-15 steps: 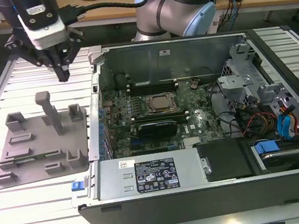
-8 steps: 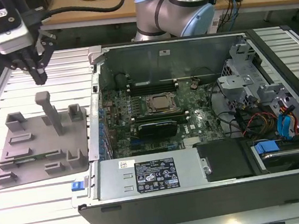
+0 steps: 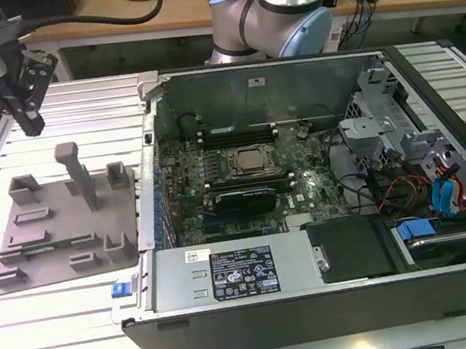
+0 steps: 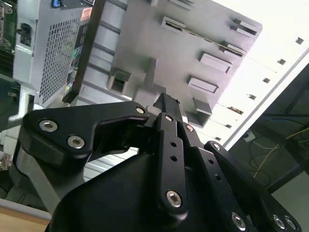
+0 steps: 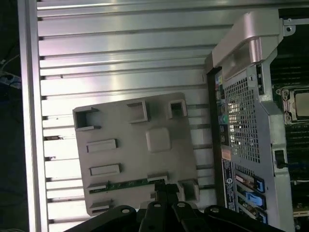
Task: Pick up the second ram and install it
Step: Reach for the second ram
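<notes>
At the exterior view's upper left the gripper (image 3: 32,122) hangs above the ribbed aluminium table (image 3: 82,329), black fingers drawn together, nothing between them. Below it, well apart, sits the grey plastic plate (image 3: 58,200) with raised blocks. In the first wrist view the second ram (image 5: 128,183), a thin green strip, lies edge-on in one plate slot. Rightward, the open metal computer case (image 3: 319,321) holds a green motherboard (image 3: 303,191) and square silver processor (image 3: 253,161).

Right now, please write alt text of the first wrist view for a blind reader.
The gripper hangs above a grey plate, its tip near one end of the green ram, which sits in a slot of the plate. The plate rests on a slatted metal table, beside an open computer case.
</notes>
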### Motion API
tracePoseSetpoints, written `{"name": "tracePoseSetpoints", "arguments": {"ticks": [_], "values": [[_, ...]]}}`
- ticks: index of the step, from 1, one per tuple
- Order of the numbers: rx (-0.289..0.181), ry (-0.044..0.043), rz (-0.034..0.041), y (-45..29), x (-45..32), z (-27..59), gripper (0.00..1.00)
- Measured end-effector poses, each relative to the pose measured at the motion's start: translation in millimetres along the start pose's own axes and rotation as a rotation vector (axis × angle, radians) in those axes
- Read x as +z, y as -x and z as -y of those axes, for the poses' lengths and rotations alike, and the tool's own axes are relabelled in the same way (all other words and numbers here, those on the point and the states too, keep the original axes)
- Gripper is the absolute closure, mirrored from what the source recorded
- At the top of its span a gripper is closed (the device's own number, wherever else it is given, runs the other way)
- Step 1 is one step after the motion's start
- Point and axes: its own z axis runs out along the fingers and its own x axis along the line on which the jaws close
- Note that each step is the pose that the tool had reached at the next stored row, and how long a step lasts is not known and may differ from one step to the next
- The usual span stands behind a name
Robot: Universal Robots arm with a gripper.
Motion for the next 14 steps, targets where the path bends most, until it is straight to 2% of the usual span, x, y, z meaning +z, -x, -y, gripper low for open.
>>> {"name": "tracePoseSetpoints", "arguments": {"ticks": [2, 6, 9, 14], "values": [[0.000, 0.0001, 0.0001, -8.9, -0.1, 0.7, 0.92], [0.000, 0.0001, 0.0002, -21.0, -0.2, 1.6, 0.92], [0.000, 0.0001, 0.0001, -34.6, -0.4, 2.6, 0.92], [0.000, 0.0001, 0.0000, -48.9, -0.5, 3.7, 0.92]]}}
